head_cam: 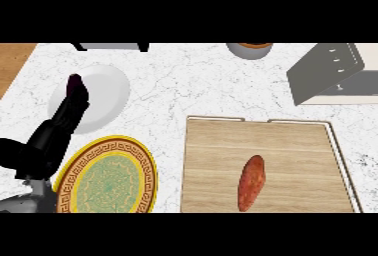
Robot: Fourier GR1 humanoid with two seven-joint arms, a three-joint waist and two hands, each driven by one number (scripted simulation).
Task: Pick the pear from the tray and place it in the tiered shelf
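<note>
Reddish-brown, the long tapered fruit (251, 182) lies on the light wooden tray (214, 165), its long axis nearly upright in view. The left hand (70, 107), fingers straight, rests far left over the white plate (111, 87); no right hand shows.

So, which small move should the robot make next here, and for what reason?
Probably bring a hand over the wooden tray, down toward the reddish-brown fruit. It lies alone on the tray, untouched. Only the left hand shows, fingers straight, over the white plate and well apart from the fruit. The right hand is out of view, though the tray is on its side. The grey shelf stands beyond.
</note>
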